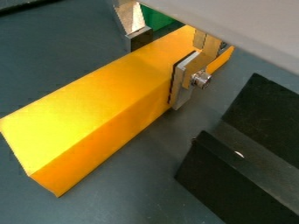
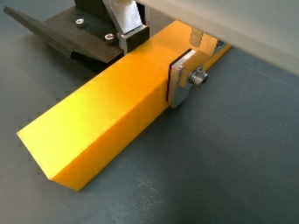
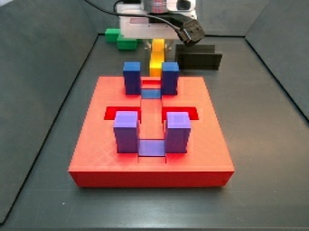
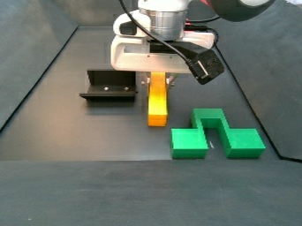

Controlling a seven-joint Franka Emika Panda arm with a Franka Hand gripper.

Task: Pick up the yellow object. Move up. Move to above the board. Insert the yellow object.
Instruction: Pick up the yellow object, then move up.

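Gripper: the gripper (image 2: 163,54) sits low at the top centre of both side views, its silver fingers (image 1: 184,80) straddling the middle of the yellow object (image 1: 100,118); they look pressed to its sides, though I can't be sure they are fully clamped.
Yellow object: a long, plain yellow-orange bar with square edges, lying flat on the dark floor (image 4: 71,132) mid-frame in a side view, between the fixture (image 4: 109,86) and the green block (image 4: 215,134).
Risk: even gripped near its middle, the bar may droop or twist on lifting.
Board: the board (image 3: 90,144) fills the lower side view, its slot between blue posts (image 3: 169,76) narrow; a tilted bar could jam.
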